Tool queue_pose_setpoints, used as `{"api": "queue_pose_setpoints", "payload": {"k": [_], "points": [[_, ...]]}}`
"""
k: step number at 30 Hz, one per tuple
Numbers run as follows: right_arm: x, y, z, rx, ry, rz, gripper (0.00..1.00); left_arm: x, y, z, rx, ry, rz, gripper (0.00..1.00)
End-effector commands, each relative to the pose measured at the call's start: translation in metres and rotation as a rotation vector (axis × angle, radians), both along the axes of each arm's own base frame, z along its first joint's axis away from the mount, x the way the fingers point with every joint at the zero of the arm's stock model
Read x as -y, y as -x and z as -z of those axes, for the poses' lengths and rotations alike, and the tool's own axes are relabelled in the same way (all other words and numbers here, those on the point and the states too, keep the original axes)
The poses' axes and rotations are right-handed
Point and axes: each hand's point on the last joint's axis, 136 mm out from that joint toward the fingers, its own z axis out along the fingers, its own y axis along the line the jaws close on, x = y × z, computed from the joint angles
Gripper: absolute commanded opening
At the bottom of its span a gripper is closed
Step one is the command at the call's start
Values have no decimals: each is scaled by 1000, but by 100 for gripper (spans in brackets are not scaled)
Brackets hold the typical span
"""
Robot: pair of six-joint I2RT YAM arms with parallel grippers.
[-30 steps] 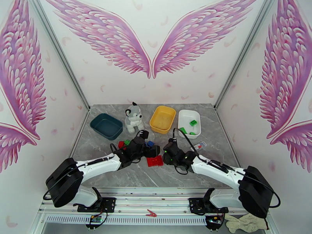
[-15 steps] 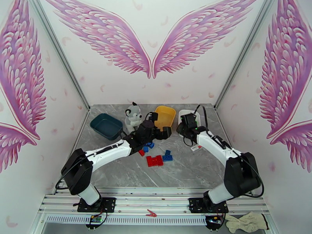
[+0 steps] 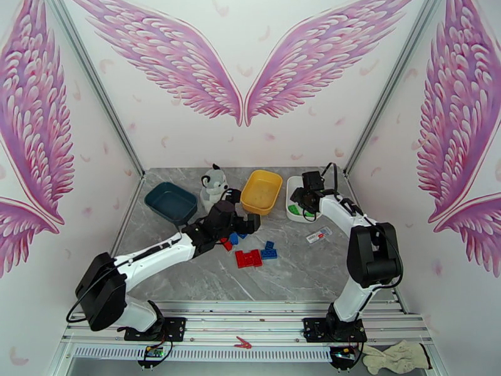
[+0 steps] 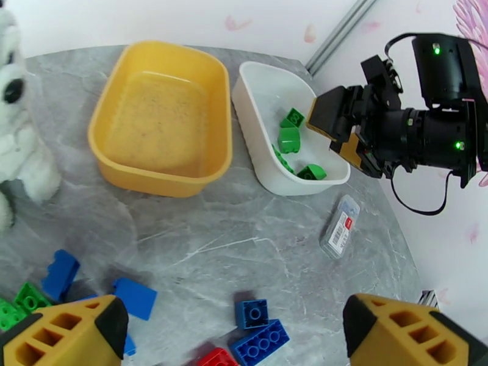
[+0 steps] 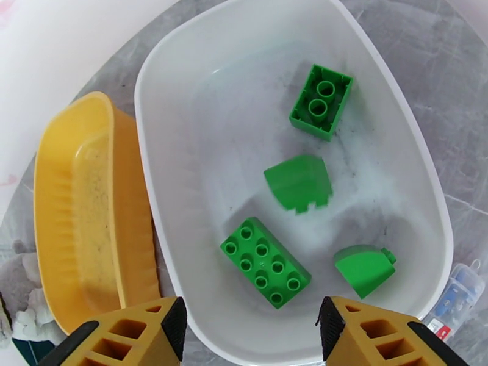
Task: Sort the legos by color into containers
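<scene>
The white tray (image 5: 183,74) holds several green legos, among them a six-stud brick (image 5: 321,101) and an eight-stud brick (image 5: 266,261). My right gripper (image 5: 247,337) hangs open over that tray with nothing between its fingers, and it is also seen from the left wrist as my right gripper (image 4: 340,132). My left gripper (image 3: 247,222) is open and empty above loose blue legos (image 4: 253,312), a green lego (image 4: 24,297) and a red lego (image 4: 216,358). The yellow tray (image 4: 158,117) is empty. The dark teal tray (image 3: 170,203) sits at the back left.
A grey-and-white plush dog (image 3: 214,188) stands between the teal and yellow trays. A flat red plate (image 3: 248,258) lies on the table by blue bricks (image 3: 269,250). A small clear packet (image 4: 340,226) lies in front of the white tray. A grey marble tabletop (image 4: 244,196) lies under everything.
My right arm swung from the table's middle out over the white tray, which now holds more green bricks. My left arm reached toward the yellow tray, then drew back a little.
</scene>
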Motion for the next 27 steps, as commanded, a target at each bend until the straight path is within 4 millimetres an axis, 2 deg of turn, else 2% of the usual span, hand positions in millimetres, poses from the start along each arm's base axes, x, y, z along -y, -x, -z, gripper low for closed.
{"api": "queue_pose_setpoints", "payload": {"k": [1,6,9,11,15,23,27], "points": [[-23,3,-33,109,-55,-59,64,-38,4,-3,20,-34,-72,99],[-73,13,-45,179,-29,-181,62,-95,7,2,9,-42,-184,99],[-110,21,-49,206,18,-271,62,-127,8,9,-10,-22,-247,99],[-137,27,-51,226,48,-345,62,-147,8,13,-23,-1,-291,99],[-204,51,-53,281,94,-550,62,-177,5,23,-48,29,-353,99],[-323,107,-30,273,183,-1001,62,-230,-2,58,-154,162,-461,99],[-363,126,-9,240,275,-1151,61,-249,-2,67,-184,244,-504,99]]}}
